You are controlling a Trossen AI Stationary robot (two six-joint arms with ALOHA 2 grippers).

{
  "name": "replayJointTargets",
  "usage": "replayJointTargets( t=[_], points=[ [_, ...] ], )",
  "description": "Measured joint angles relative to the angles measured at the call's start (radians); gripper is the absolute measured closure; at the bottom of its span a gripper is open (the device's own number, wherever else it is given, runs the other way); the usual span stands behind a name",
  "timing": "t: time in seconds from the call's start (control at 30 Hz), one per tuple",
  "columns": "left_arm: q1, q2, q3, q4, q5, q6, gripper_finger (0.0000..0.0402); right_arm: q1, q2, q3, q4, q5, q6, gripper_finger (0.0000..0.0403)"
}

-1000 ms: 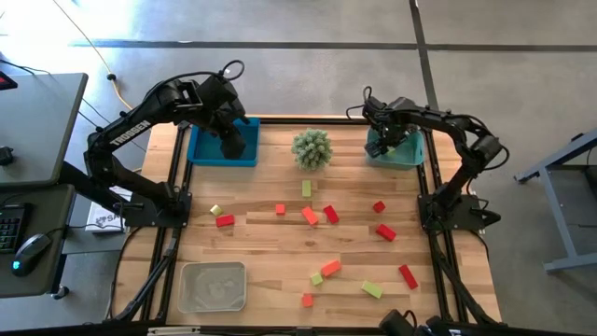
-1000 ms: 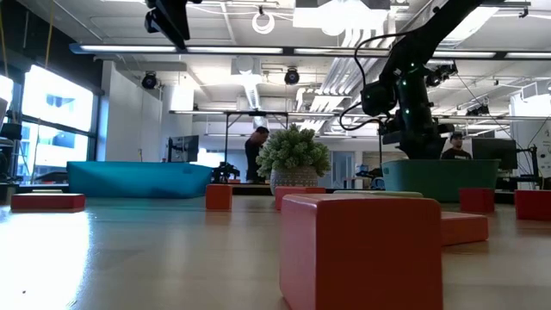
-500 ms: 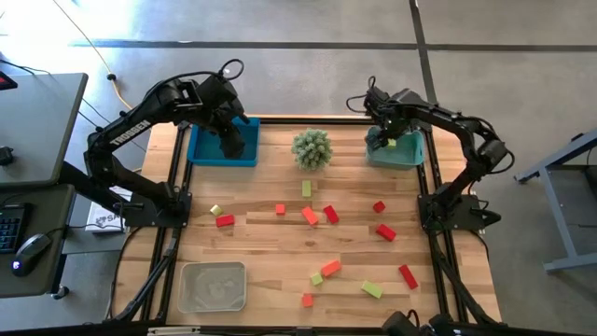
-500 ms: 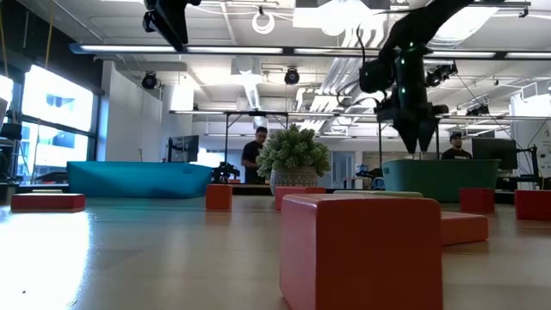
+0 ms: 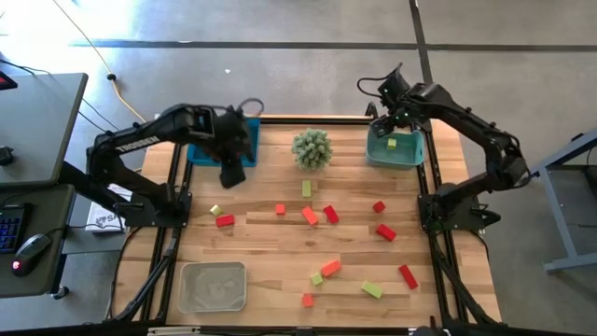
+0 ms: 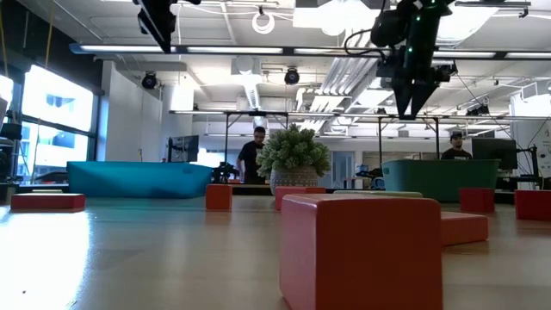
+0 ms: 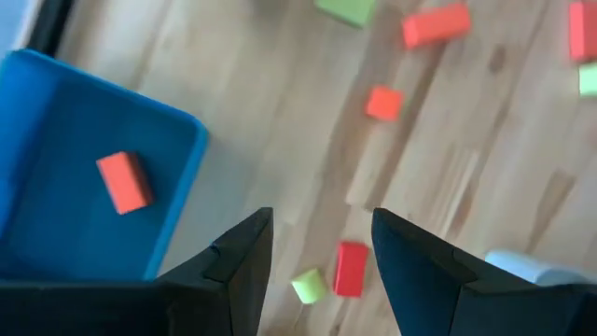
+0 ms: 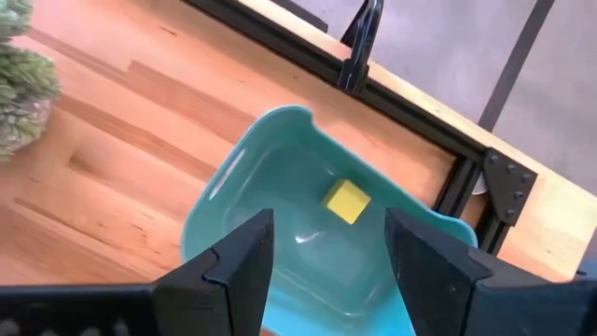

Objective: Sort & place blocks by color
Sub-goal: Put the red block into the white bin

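Observation:
Several red, orange-red and yellow-green blocks (image 5: 330, 214) lie scattered flat on the wooden table. My left gripper (image 5: 233, 174) hangs open and empty above the wood, just past the blue bin's (image 5: 207, 151) near right corner. A red block (image 7: 124, 182) lies inside that bin. A yellow-green block (image 7: 308, 285) and a red one (image 7: 350, 268) lie on the table below the left gripper (image 7: 322, 271). My right gripper (image 8: 326, 271) stands open and empty high above the teal bin (image 5: 395, 149). One yellow-green block (image 8: 346, 202) rests on that bin's floor.
A spiky green plant (image 5: 312, 148) stands between the two bins at the far side. A clear tray (image 5: 213, 286) sits at the near left. The blocks are spread over the middle and right of the table (image 5: 261, 252). In the low view, people show in the room behind.
My right gripper has risen straight up out of the teal bin, and the yellow-green block lies in the bin. My left gripper has swung from above the blue bin toward the table's near edge, sinking a little, and now hangs over bare wood.

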Motion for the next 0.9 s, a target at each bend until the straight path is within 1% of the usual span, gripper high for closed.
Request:
replayJointTargets(
  t=[0.2, 0.4, 0.67, 0.9],
  points=[
    [-0.112, 0.000, -0.091, 0.066, -0.002, -0.023, 0.0229, 0.000, -0.018, 0.000, 0.000, 0.000, -0.002, 0.0210],
    [-0.204, 0.000, -0.203, 0.131, -0.044, -0.105, 0.0229, 0.000, -0.018, 0.000, 0.007, -0.007, -0.023, 0.0210],
    [-0.290, 0.000, -0.366, 0.155, -0.053, -0.211, 0.0229, 0.000, -0.018, 0.000, 0.008, -0.007, -0.025, 0.0210],
    [-0.340, 0.000, -0.494, 0.200, -0.043, -0.258, 0.0229, 0.000, -0.018, 0.000, 0.009, -0.007, -0.028, 0.0210]
  ],
)
